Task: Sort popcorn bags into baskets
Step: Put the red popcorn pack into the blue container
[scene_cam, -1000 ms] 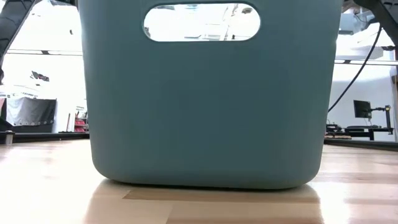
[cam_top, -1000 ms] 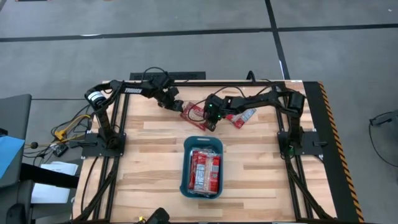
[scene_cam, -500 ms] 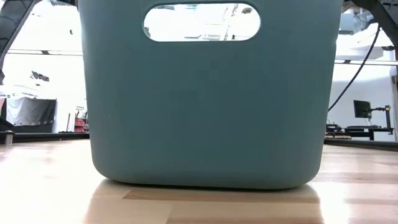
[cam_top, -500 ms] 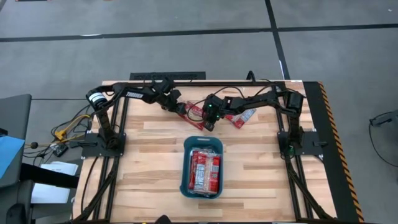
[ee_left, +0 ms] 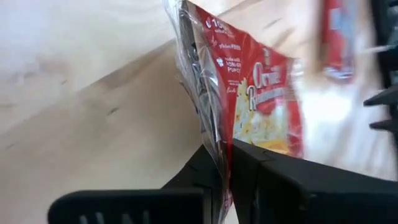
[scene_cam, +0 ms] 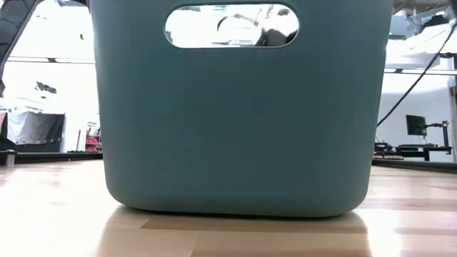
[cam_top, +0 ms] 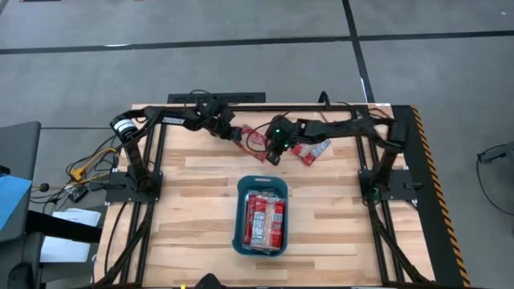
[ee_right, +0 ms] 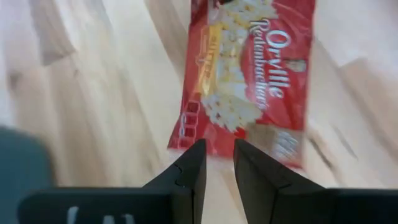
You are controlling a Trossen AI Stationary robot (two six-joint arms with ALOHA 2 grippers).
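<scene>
Near the table's far edge, my left gripper [cam_top: 238, 137] [ee_left: 224, 152] is shut on a red popcorn bag [cam_top: 254, 139] [ee_left: 261, 93]. My right gripper [cam_top: 275, 154] [ee_right: 217, 149] is just right of that bag, its fingers a narrow gap apart. In the right wrist view a red bag [ee_right: 249, 81] shows face-on just beyond its fingertips. I cannot tell whether they touch it. Another bag [cam_top: 313, 150] lies flat on the table, farther right. The teal basket [cam_top: 239, 210] [scene_cam: 235, 128] stands nearer the table's near edge and holds several bags. My left gripper pinches the bag's end [ee_left: 214, 134] between its two fingers, coming at a downward slant from the table's left. The bag is turned up on its edge and reaches away from the fingers, its printed face to one side. I cannot tell whether its lower edge rests on the table.
The two arms meet close together over the far middle of the table. Bare wood lies left and right of the basket. In the low view the basket's wall fills most of the picture, and dark arm parts [scene_cam: 246, 25] show through its handle hole.
My left gripper has moved toward the table's right, reaching the bag near the far edge. That bag has shifted slightly right and turned up on its edge. My right gripper has drawn a little toward the far edge, its arm stretching straighter.
</scene>
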